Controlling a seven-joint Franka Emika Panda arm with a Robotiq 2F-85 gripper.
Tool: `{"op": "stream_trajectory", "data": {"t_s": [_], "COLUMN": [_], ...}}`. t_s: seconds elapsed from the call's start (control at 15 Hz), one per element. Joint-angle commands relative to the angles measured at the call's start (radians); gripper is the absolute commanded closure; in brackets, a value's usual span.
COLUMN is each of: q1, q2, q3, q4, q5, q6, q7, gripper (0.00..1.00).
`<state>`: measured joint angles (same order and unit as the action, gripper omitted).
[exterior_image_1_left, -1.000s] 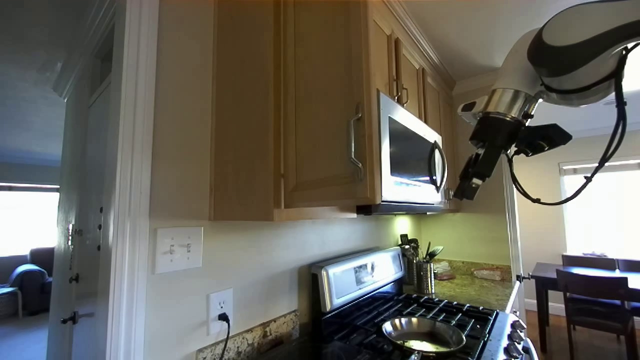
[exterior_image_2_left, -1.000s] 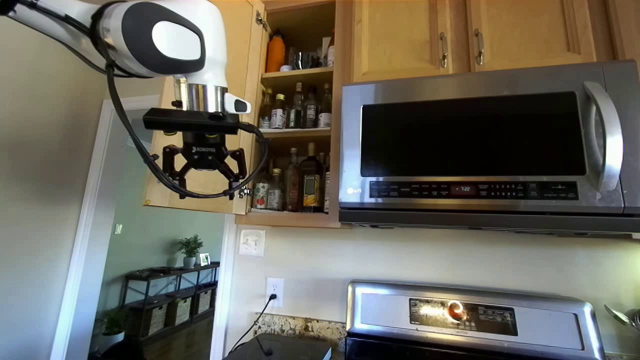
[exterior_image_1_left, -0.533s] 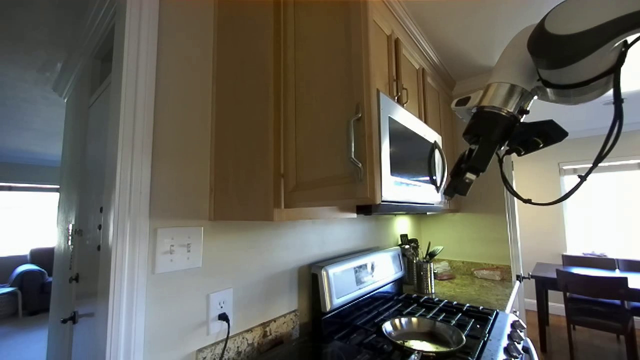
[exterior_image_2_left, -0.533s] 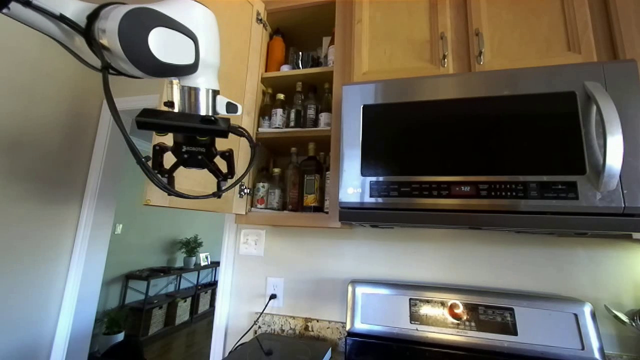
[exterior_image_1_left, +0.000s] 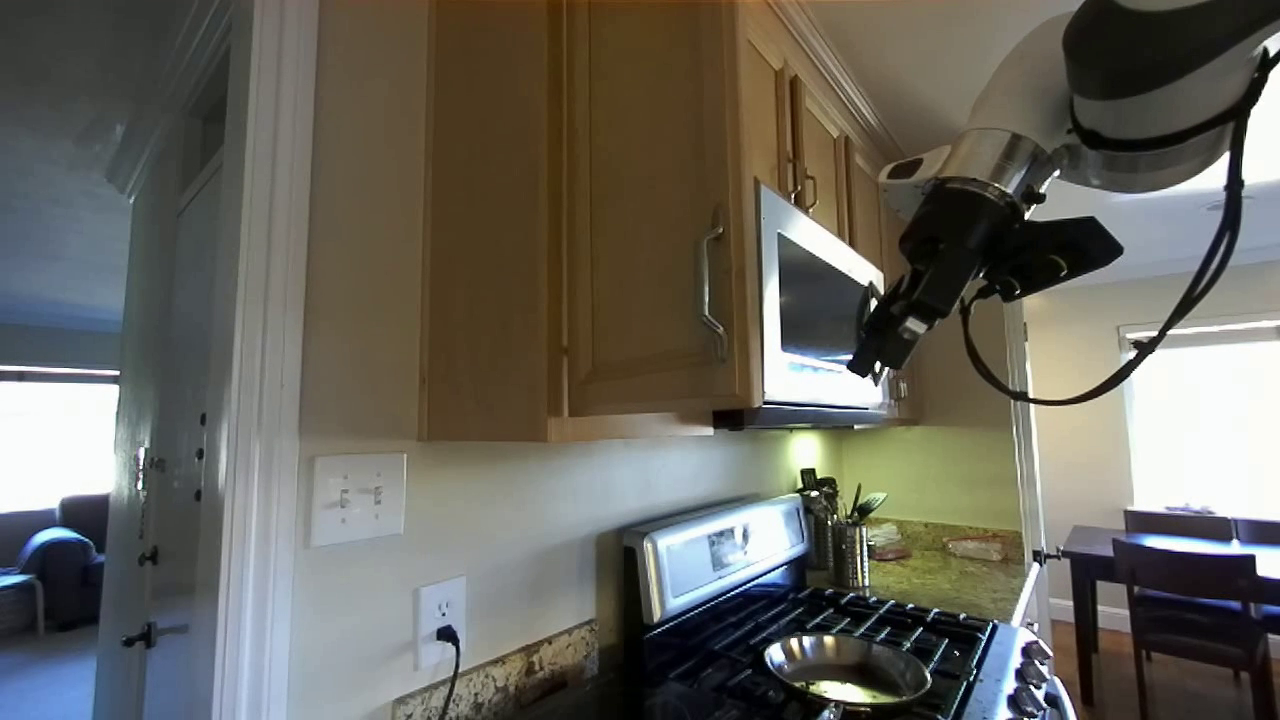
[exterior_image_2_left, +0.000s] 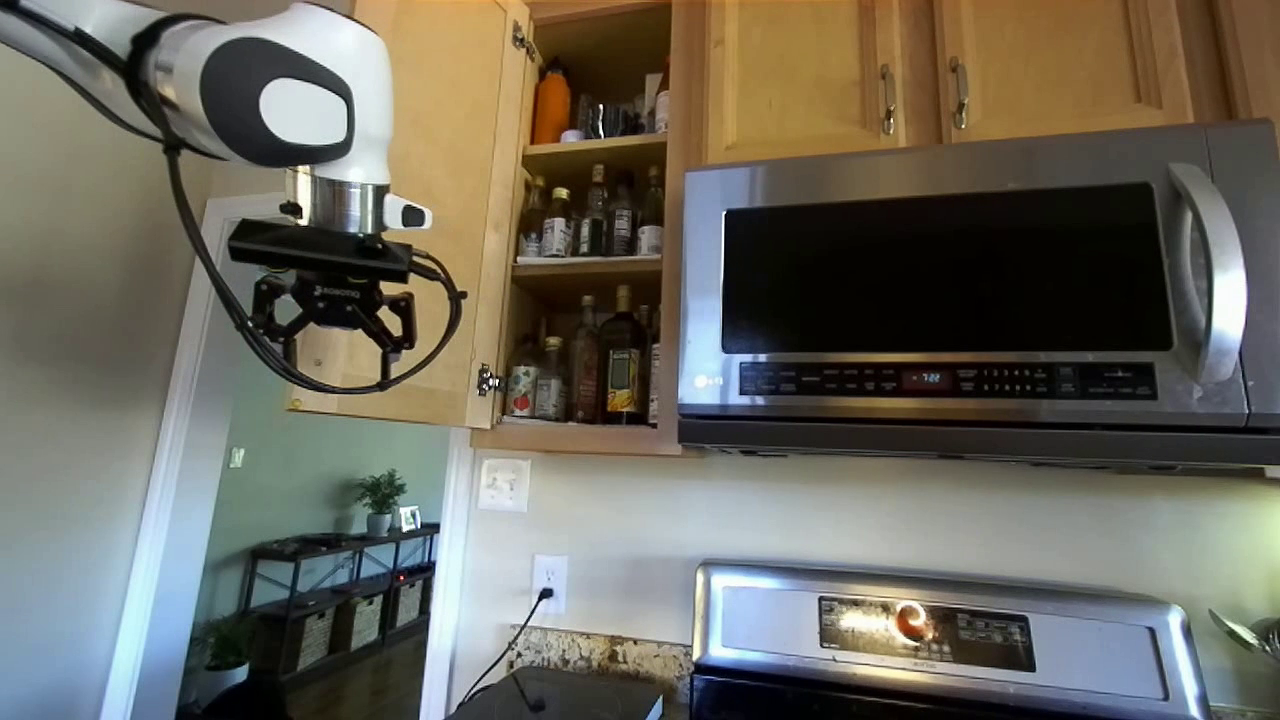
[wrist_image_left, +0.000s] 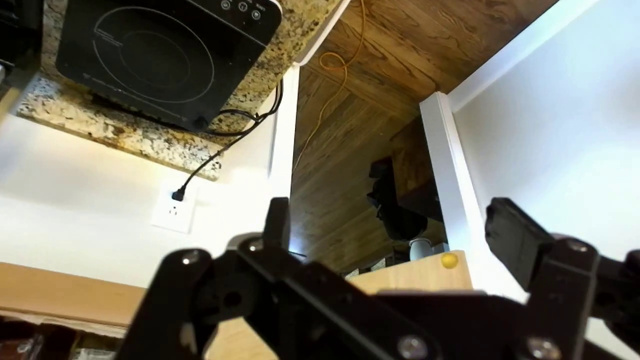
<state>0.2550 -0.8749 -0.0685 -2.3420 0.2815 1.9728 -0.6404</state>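
Since you've drawn the hand (exterior_image_2_left: 338, 362) from the bottles (exterior_image_2_left: 622, 360) toward the free edge of the door (exterior_image_2_left: 445, 170), door likely sits in easier reach; hand spread wide, empty.

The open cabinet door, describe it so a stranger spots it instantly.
In an exterior view, find the stainless LG microwave. Left of it, an upper cabinet holds bottles, and the cabinet door hangs from its left edge. Unlike the closed doors above the microwave, it stands open, behind the tool.
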Motion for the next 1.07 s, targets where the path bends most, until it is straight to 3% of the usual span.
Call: {"op": "stream_trajectory", "data": {"t_s": [0.0,0.47,0.67,1.0], "q1": [0.044,0.089,0.1,0.098], "q2": [0.0,0.017,0.015,-0.039], "q3": [0.016,0.057,0.081,0.09], "q4": [0.007,0.01,0.0,0.037], "q5": [0.041,0.13,0.175,0.16], "q6": [0.026,0.068,0.165,0.222], "q7": [0.029,0.085,0.118,0.186], "gripper": [0.0,0.0,0.0,0.0]}}
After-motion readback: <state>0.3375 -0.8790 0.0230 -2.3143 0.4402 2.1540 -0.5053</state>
